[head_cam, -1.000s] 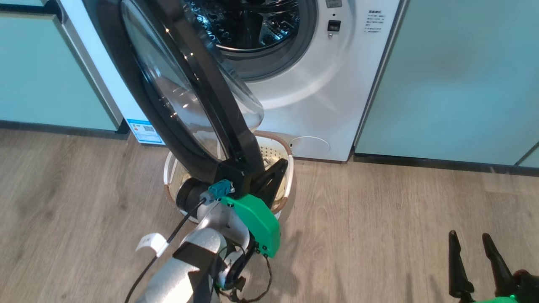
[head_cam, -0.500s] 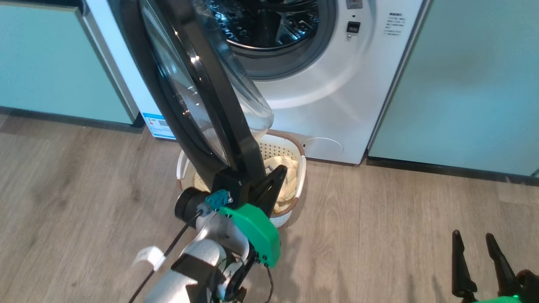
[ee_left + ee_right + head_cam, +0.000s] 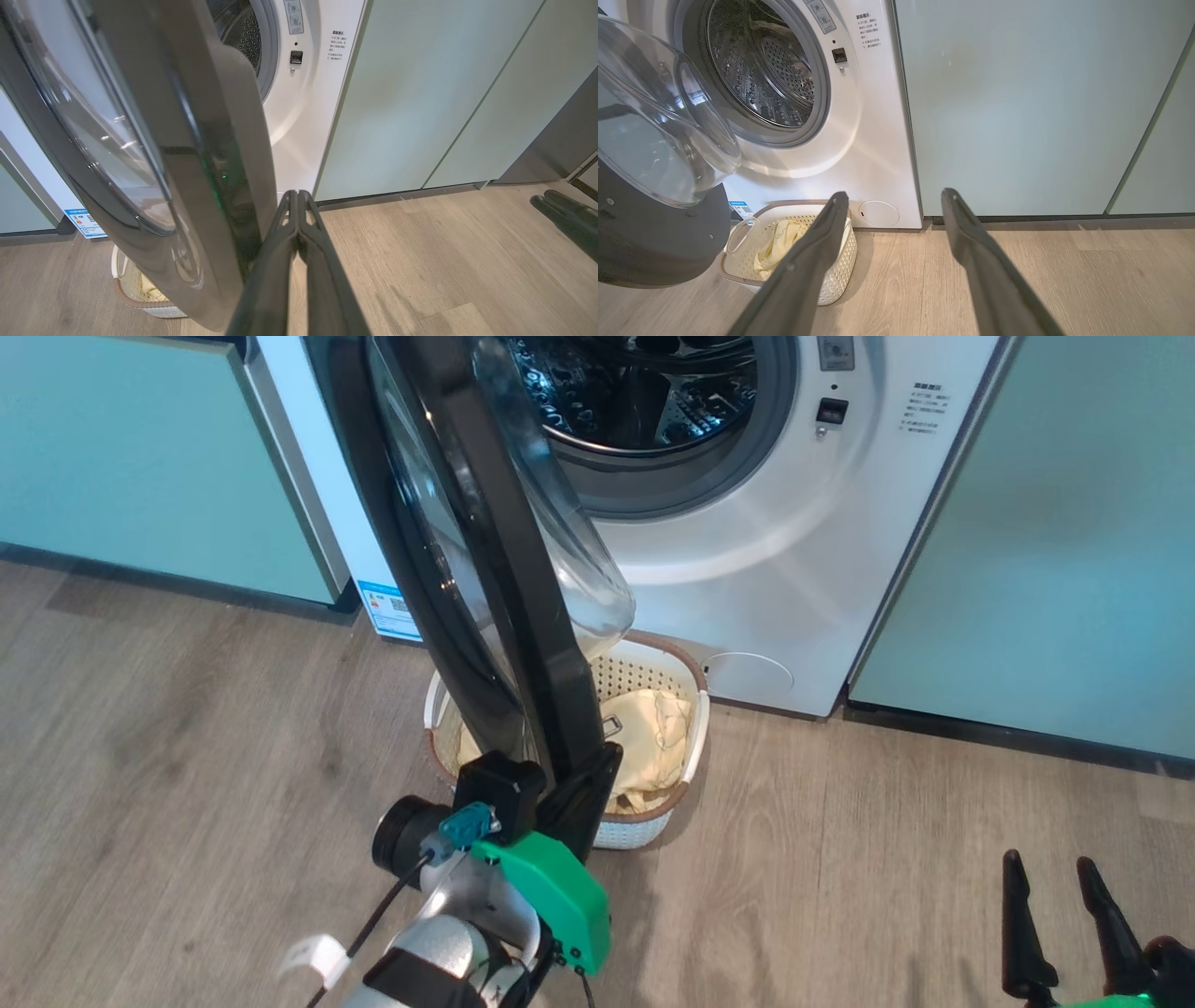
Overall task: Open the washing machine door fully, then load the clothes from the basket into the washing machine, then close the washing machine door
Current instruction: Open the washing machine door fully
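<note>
At the far left we see a pale-green cabinet meeting the wooden floor. Beside it begins the washing machine, white, with a small blue label low on its left front corner. The washing machine door stands swung out from the front. Its glossy black ring is turned almost edge-on to our head camera, and its clear domed glass bowl bulges to the right, toward the opening. The door's lower rim hangs over the left part of the basket and blocks our sight of it from above. Our left claw sits at that lower rim, on its right side. Its two dark fingers are clenched tip to tip with nothing between them, and we cannot tell whether they touch the rim. The basket is cream with perforated walls, a brown rim and white handles, and it stands on the floor just before the machine. The clothes lie crumpled inside it, pale yellow. Higher up, a grey gasket rings the shiny steel drum. Further right comes a second cabinet. At the lower right our right claw hangs over the floor, fingers spread and released.
</note>
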Motion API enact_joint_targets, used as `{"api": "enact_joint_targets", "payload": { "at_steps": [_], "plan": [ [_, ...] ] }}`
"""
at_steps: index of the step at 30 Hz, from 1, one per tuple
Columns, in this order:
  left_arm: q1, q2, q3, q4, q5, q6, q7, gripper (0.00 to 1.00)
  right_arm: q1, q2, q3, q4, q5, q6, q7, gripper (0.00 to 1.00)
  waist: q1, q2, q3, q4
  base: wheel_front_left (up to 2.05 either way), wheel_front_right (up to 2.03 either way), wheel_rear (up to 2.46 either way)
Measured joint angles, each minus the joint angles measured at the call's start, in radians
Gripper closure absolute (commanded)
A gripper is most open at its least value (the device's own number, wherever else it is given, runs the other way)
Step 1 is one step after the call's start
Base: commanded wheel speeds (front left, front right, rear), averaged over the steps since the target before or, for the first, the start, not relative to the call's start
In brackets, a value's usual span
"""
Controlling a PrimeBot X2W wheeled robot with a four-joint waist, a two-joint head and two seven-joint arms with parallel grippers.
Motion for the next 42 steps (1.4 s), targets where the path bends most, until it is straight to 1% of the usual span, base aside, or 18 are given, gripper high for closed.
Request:
{"api": "enact_joint_targets", "payload": {
  "at_steps": [4,17,23,30,37,42],
  "plan": [
    [0.0,0.006,-0.001,0.0,0.0,-0.001,-0.001,1.0,0.0,0.0,0.002,0.001,0.0,0.0,0.0,0.0,0.0,0.0,-0.002,0.0,0.0,0.0,0.0],
    [-0.038,0.01,0.002,0.052,0.0,-0.009,-0.038,1.0,0.0,0.001,0.006,0.008,0.012,0.0,0.0,0.0,0.0,0.0,-0.003,-0.053,0.0,0.0,0.0],
    [-0.046,0.009,0.002,0.072,-0.01,-0.011,-0.057,1.0,0.0,0.001,0.005,0.012,0.018,0.0,0.0,0.0,0.0,0.0,-0.003,-0.058,0.0,0.0,0.0],
    [-0.043,0.009,-0.007,0.068,-0.01,-0.007,-0.063,1.0,0.0,0.001,-0.006,0.012,0.018,0.0,0.0,0.0,0.0,0.0,0.003,-0.026,0.0,0.0,0.0],
    [-0.02,0.017,-0.016,0.033,0.002,0.018,-0.063,1.0,0.0,0.001,-0.009,0.016,0.019,0.0,0.0,0.0,0.0,0.0,0.01,0.031,0.0,0.0,0.0],
    [0.0,0.026,-0.025,0.006,0.012,0.027,-0.063,1.0,0.0,0.001,-0.012,0.019,0.019,0.0,0.0,0.0,0.0,0.0,0.011,0.079,0.0,0.0,0.0]
  ]
}}
